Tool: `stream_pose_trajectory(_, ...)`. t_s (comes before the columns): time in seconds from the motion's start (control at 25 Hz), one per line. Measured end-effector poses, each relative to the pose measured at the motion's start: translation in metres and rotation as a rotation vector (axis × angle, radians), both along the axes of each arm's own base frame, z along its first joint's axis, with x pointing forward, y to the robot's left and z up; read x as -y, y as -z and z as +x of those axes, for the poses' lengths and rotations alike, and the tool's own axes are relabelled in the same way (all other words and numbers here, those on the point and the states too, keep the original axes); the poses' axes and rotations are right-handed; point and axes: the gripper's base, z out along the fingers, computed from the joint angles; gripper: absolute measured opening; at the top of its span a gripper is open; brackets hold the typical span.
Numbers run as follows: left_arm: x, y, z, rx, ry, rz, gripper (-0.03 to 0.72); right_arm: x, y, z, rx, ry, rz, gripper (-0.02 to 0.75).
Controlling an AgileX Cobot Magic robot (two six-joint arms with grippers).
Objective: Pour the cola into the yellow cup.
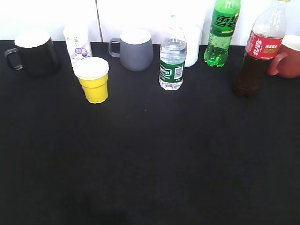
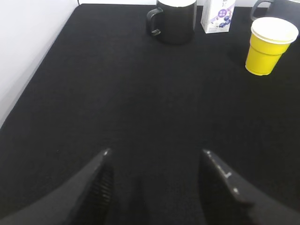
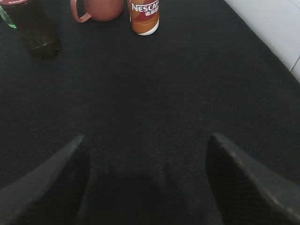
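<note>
The exterior camera looks down at a slant across the black surface toward the back wall. Both wrist cameras sit raised, facing forward past their fingers. The left wrist shares the yellow cup; the right, apparently, the cola.

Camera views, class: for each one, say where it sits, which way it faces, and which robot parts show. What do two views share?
Exterior: raised at the front, slanting down at the black table; no robot parts.
Left wrist: above the open left gripper, facing the black handled mug.
Right wrist: above the open right gripper, facing the brown Nescafe can.
Shared: the small yellow paper cup, exterior and left wrist.
</note>
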Motion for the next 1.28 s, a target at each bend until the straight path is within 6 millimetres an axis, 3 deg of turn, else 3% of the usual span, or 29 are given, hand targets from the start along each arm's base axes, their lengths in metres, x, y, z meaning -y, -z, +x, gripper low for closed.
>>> stream_pose_trajectory(0.44, 0.000, 0.000, 0.000, 0.004, 0.001, -0.001, 0.437, 0.000, 0.000, 0.000, 0.000, 0.000, 0.000, 0.587)
stream_pose_trajectory(0.56, 0.002, -0.029, 0.006, 0.209, 0.017, -0.018, 0.437, 0.000, 0.000, 0.000, 0.000, 0.000, 0.000, 0.587)
stream_pose_trajectory(0.64, 0.007, -0.045, 0.033, 0.276, 0.075, 0.011, 0.437, 0.000, 0.000, 0.000, 0.000, 0.000, 0.000, 0.587)
stream_pose_trajectory(0.72, 0.012, -0.055, 0.076, 0.296, 0.120, 0.005, 0.437, 0.000, 0.000, 0.000, 0.000, 0.000, 0.000, 0.587)
stream_pose_trajectory(0.8, 0.013, -0.054, 0.120, 0.276, 0.110, -0.008, 0.437, 0.000, 0.000, 0.000, 0.000, 0.000, 0.000, 0.587)
stream_pose_trajectory(0.92, 0.031, -0.043, 0.170, 0.286, 0.186, -0.025, 0.437, 0.000, 0.000, 0.000, 0.000, 0.000, 0.000, 0.587)
stream_pose_trajectory(1.0, 0.059, -0.020, 0.198, 0.263, 0.270, -0.073, 0.437, 0.000, 0.000, 0.000, 0.001, 0.000, 0.000, 0.587)
stream_pose_trajectory(1.16, 0.111, 0.050, 0.217, 0.229, 0.403, -0.050, 0.437, 0.000, 0.000, 0.000, 0.001, 0.000, 0.000, 0.587)
stream_pose_trajectory(1.28, 0.126, 0.088, 0.232, 0.204, 0.414, 0.001, 0.437, 0.000, 0.000, 0.000, 0.001, 0.000, 0.000, 0.587)
